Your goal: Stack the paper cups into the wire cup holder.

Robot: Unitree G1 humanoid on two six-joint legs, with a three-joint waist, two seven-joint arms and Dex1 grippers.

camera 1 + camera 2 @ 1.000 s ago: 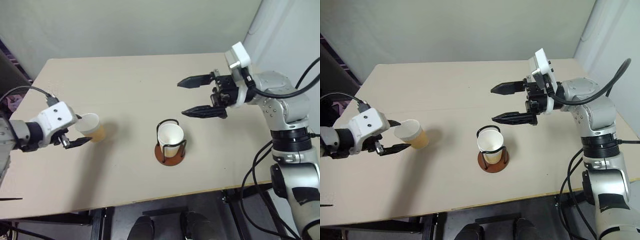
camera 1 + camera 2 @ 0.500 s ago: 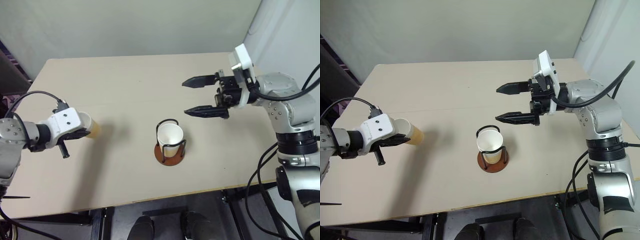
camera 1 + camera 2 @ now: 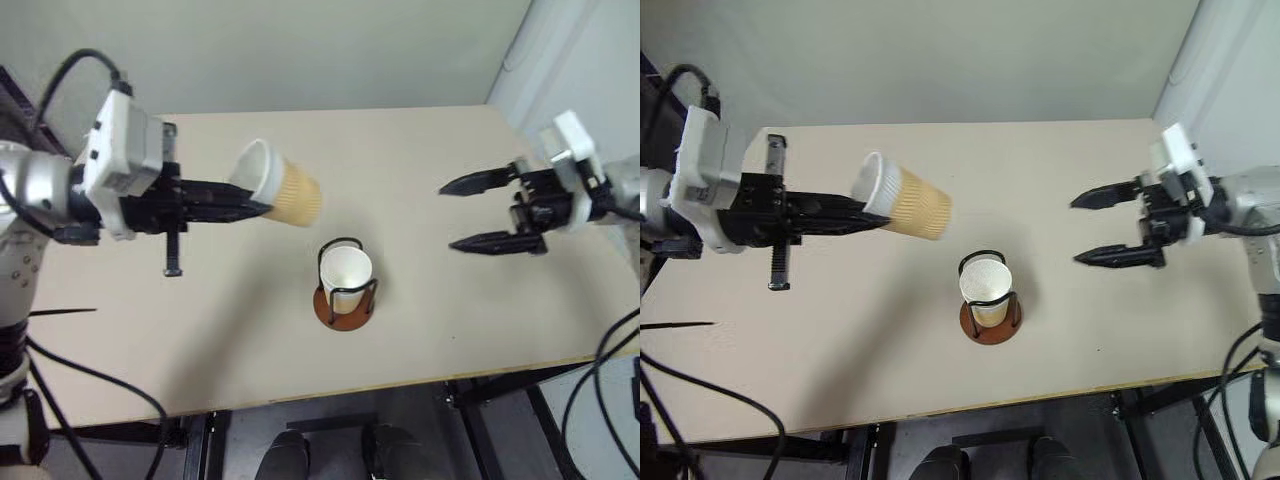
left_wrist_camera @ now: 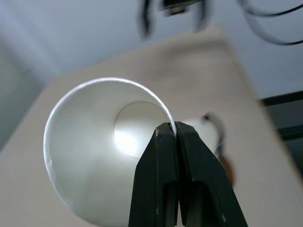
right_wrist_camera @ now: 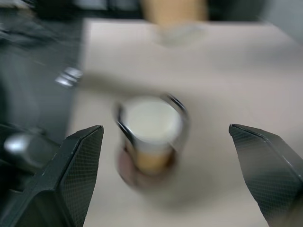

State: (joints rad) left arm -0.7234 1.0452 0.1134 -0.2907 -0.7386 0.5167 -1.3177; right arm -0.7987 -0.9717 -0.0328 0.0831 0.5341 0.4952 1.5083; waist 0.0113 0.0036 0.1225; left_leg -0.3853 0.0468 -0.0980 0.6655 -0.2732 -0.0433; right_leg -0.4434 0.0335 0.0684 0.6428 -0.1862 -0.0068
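Pinching the rim of a paper cup [image 3: 278,190], our left end effector [image 3: 258,205] has its two black fingers clamped tight together on the cup wall, one inside and one outside, which the left wrist view shows really clearly. We've got that cup lying nearly on its side up in the air, white mouth facing back toward our left arm and the tan-orange bottom pointing toward the middle of the bench [image 3: 430,330]. It hangs above the bench surface, up and a bit to the left of the wire cup holder [image 3: 344,283], not touching it.

Over on the other side, our right end effector [image 3: 478,213] is spread wide with nothing between the fingers. It sits well to the right of the holder, fingertips aimed back toward the middle, hovering off the bench.

Then there's the wire cup holder itself, standing upright on its round reddish-brown base near the front-middle of the bench. We can see a second paper cup [image 3: 345,275] seated inside the black wire loops, mouth up, white inside showing. From the right wrist view that cup and holder sit right between our open fingers' line of sight, though pretty blurry.
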